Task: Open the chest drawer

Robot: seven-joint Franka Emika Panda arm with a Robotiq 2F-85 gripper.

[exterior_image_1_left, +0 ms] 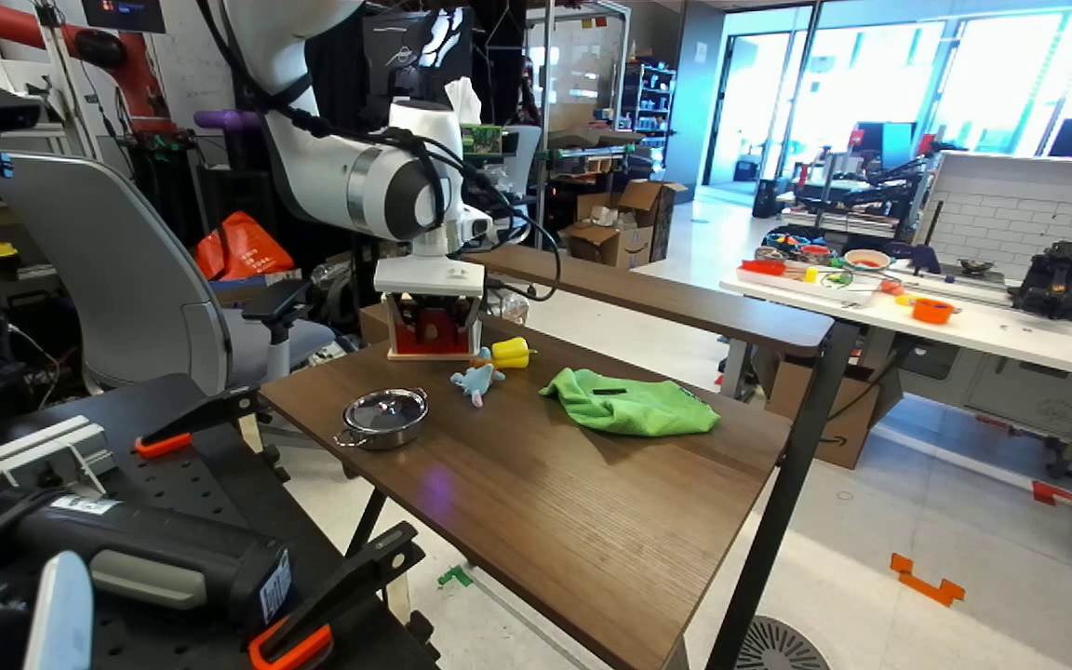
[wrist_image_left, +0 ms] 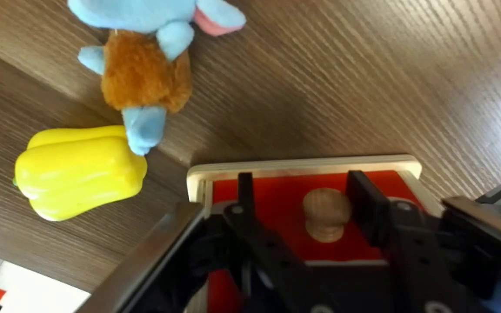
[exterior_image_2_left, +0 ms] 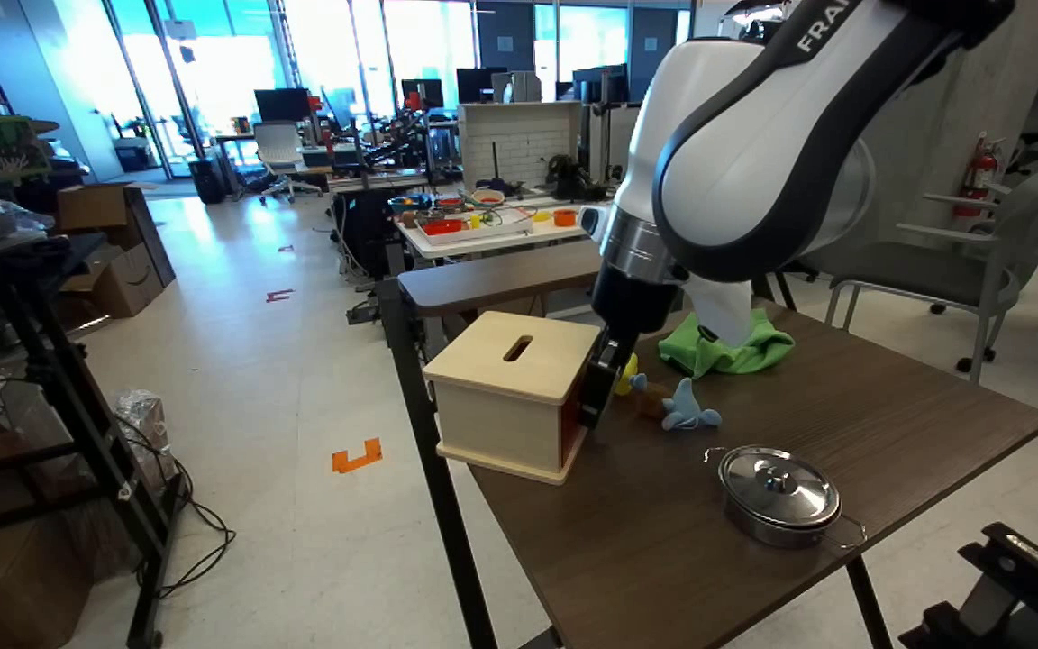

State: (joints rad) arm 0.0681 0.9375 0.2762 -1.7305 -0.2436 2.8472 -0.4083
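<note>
The chest drawer is a small pale wooden box [exterior_image_2_left: 496,415] with a slotted tan top and a red front panel [exterior_image_1_left: 434,344]. It stands at the table's edge, and its panel sits within the frame, apparently shut. In the wrist view a round wooden knob [wrist_image_left: 326,213] sticks out from the red panel [wrist_image_left: 281,195]. My gripper [wrist_image_left: 301,187] is open, with one finger on each side of the knob. The right-hand finger is very close to the knob or touching it; the left-hand finger is clearly apart. In an exterior view the gripper [exterior_image_2_left: 596,401] is at the red front.
A yellow pepper [wrist_image_left: 81,171] and a blue-brown plush toy [wrist_image_left: 141,74] lie beside the chest. A lidded metal pot [exterior_image_1_left: 385,417] stands near the table edge. A green cloth [exterior_image_1_left: 634,405] lies farther along. A raised board [exterior_image_1_left: 666,298] runs along one table side.
</note>
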